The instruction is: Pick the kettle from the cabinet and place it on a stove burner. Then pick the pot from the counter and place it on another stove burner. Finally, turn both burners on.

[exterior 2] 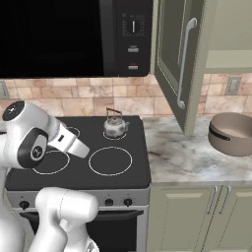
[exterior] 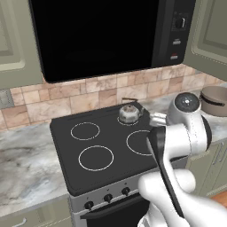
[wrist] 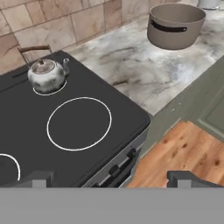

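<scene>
The small silver kettle (exterior: 128, 114) (exterior 2: 114, 127) (wrist: 46, 75) stands upright on the back right burner of the black cooktop (exterior: 66, 153) (exterior 2: 140, 147). The taupe pot (exterior: 215, 101) (exterior 2: 232, 134) (wrist: 175, 26) sits on the marbled counter (exterior 2: 182, 157) (wrist: 144, 74) to the right of the stove. The olive cabinet (exterior 2: 174, 64) above the counter has its door swung open. My gripper (wrist: 111, 179) is open and empty. It hovers over the stove's front right corner, near the bare front right burner (wrist: 78, 123), well apart from both kettle and pot.
A black microwave (exterior: 97, 35) (exterior 2: 59, 34) hangs over the stove. Control knobs (exterior: 107, 197) (exterior 2: 118, 202) line the stove front. The open cabinet door juts out over the counter between stove and pot. Wood floor (wrist: 183, 153) lies below the counter edge.
</scene>
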{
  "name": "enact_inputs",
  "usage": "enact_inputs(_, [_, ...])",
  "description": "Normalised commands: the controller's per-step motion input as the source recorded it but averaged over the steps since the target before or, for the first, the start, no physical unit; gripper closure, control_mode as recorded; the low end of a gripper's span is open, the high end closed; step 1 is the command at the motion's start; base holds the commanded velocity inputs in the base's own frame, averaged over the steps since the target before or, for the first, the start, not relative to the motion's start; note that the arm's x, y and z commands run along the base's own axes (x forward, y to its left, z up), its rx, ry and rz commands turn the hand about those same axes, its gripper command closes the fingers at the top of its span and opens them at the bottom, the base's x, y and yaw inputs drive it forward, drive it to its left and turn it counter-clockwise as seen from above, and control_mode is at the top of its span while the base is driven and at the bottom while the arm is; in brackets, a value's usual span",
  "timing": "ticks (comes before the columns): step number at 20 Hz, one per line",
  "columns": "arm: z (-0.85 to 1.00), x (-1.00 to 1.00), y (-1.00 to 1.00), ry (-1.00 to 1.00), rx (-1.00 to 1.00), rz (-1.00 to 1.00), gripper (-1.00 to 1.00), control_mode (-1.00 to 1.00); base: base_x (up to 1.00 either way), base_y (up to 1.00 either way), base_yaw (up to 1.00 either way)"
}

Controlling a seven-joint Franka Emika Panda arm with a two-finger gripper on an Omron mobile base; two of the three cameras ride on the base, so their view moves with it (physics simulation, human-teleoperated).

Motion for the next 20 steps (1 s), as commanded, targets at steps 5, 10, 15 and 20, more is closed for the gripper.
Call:
enact_inputs(5, [0.02,-0.31,-0.07,-0.09,0.1,-0.09,-1.0,-1.0,0.0,0.0,0.0])
enact_inputs(10, [0.0,-0.03,-0.02,-0.01,0.03,-0.03,-1.0,-1.0,0.0,0.0,0.0])
enact_inputs(15, [0.0,-0.1,0.0,-0.04,0.0,0.0,-1.0,-1.0,0.0,0.0,0.0])
enact_inputs(20, [0.0,0.0,0.0,0.0,0.0,0.0,-1.0,1.0,-0.53,0.0,-0.09])
